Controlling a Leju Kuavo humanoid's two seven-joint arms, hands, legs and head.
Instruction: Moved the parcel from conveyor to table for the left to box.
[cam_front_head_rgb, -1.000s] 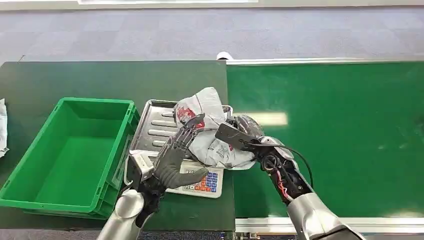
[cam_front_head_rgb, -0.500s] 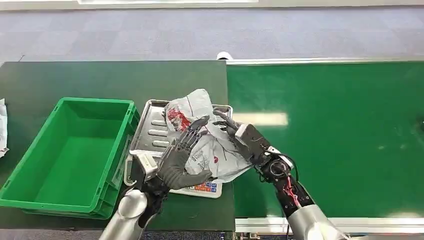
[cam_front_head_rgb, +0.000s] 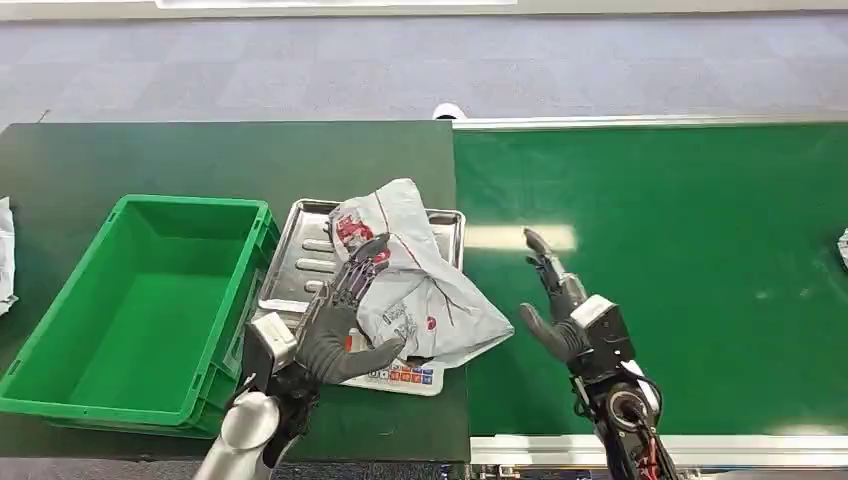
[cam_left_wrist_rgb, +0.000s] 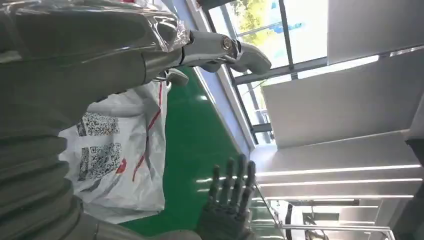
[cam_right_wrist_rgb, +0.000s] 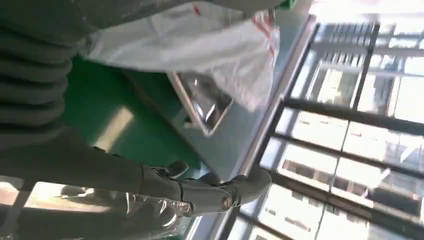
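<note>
From the head view the white parcel (cam_front_head_rgb: 415, 285) lies on the scale's steel tray (cam_front_head_rgb: 305, 255) beside the green box (cam_front_head_rgb: 140, 300); the left wrist view adds its QR labels. The left hand (cam_front_head_rgb: 335, 325) rests spread fingers (cam_front_head_rgb: 362, 262) on the parcel without clasping it, while the right hand (cam_front_head_rgb: 560, 310) hangs over the conveyor (cam_front_head_rgb: 680, 220), fingers apart and holding nothing.

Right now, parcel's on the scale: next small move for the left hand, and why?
Probably close the left hand on the parcel: its fingers lie spread against the bag on the scale, the right hand is open and apart over the belt, and the box waits alongside.
</note>
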